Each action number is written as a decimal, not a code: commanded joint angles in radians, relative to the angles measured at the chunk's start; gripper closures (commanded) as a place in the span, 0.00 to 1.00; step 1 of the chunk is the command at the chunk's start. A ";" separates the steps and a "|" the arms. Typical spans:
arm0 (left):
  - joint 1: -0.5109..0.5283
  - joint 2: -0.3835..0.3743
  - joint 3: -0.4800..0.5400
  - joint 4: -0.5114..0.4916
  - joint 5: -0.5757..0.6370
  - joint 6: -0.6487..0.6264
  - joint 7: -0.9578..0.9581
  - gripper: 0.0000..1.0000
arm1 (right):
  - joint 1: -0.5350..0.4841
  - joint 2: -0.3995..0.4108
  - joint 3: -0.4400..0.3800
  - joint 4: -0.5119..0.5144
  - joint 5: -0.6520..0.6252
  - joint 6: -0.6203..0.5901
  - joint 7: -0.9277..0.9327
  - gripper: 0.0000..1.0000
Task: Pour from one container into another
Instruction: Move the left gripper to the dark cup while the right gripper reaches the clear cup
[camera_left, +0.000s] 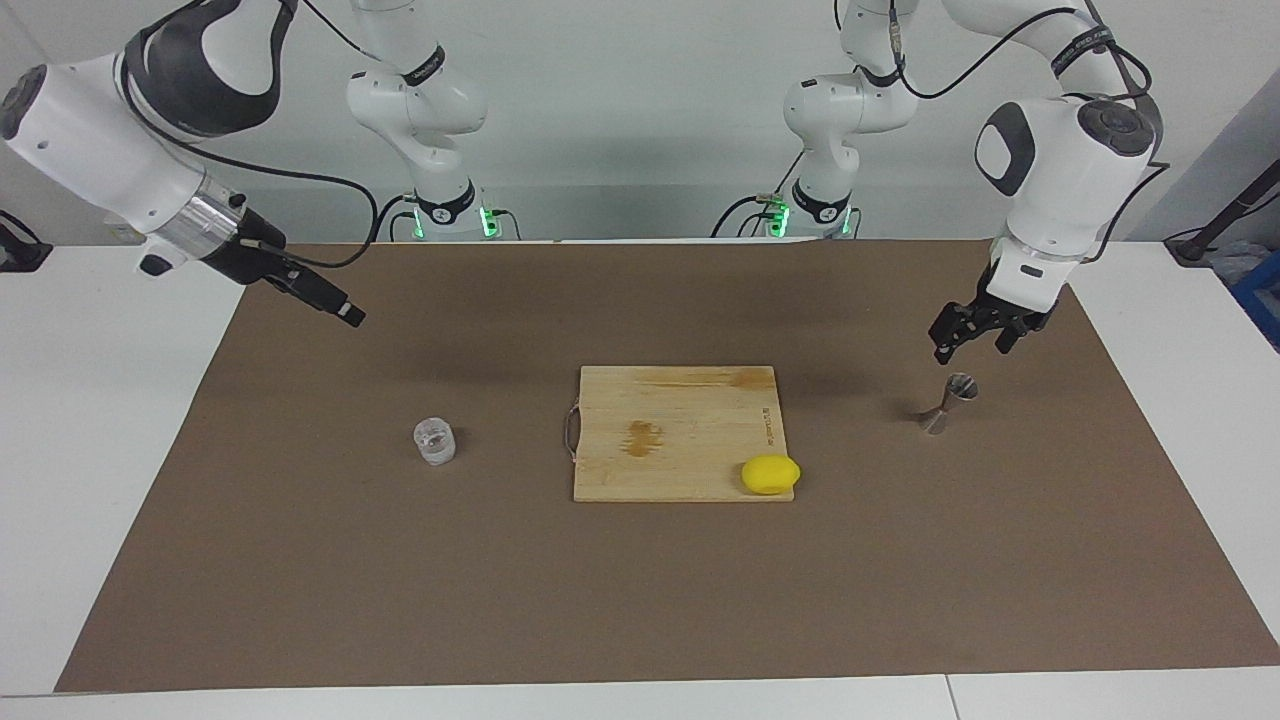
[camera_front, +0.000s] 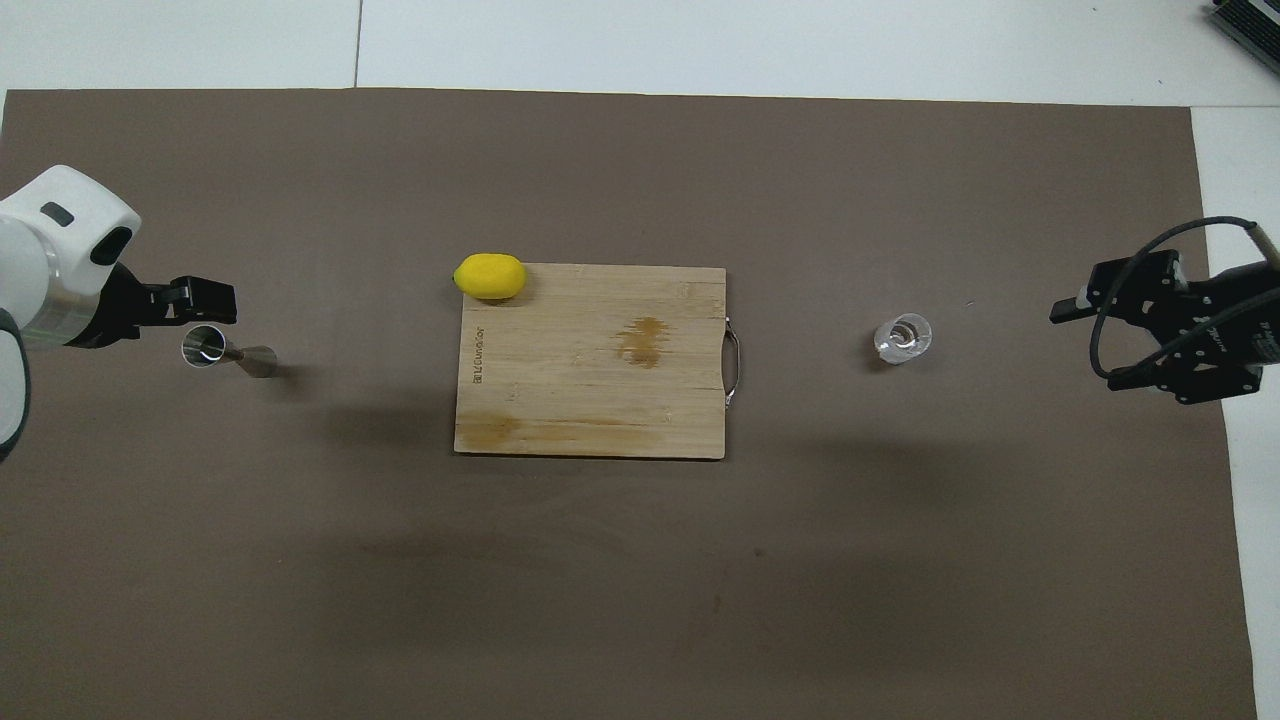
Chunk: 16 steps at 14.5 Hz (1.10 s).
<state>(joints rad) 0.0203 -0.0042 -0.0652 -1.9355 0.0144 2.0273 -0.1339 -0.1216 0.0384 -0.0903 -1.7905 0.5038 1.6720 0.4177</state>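
The clear glass cup (camera_left: 434, 441) (camera_front: 903, 338) stands upright on the brown mat toward the right arm's end of the table. The silver hourglass jigger (camera_left: 948, 402) (camera_front: 228, 353) stands on the mat toward the left arm's end. My left gripper (camera_left: 975, 343) (camera_front: 175, 303) hangs open and empty just above the jigger, not touching it. My right gripper (camera_left: 345, 312) (camera_front: 1100, 342) is open and empty in the air over the mat's edge at the right arm's end, well apart from the cup.
A wooden cutting board (camera_left: 680, 400) (camera_front: 590, 400) with a metal handle lies mid-mat between cup and jigger. A yellow lemon (camera_left: 770, 474) (camera_front: 490, 277) sits on the board's corner farthest from the robots, toward the jigger.
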 joint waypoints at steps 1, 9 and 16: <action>-0.022 -0.037 0.007 -0.071 -0.001 0.057 0.010 0.00 | -0.052 0.053 0.007 -0.004 0.128 0.070 0.219 0.00; -0.013 -0.046 0.008 -0.132 -0.001 0.097 -0.003 0.00 | -0.079 0.207 0.009 -0.059 0.321 0.075 0.456 0.00; -0.020 -0.051 0.007 -0.131 -0.001 0.097 0.000 0.00 | -0.128 0.359 0.017 -0.093 0.490 0.020 0.543 0.00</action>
<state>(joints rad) 0.0064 -0.0272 -0.0611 -2.0361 0.0144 2.1066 -0.1347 -0.2241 0.3624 -0.0903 -1.8726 0.9454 1.7069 0.9472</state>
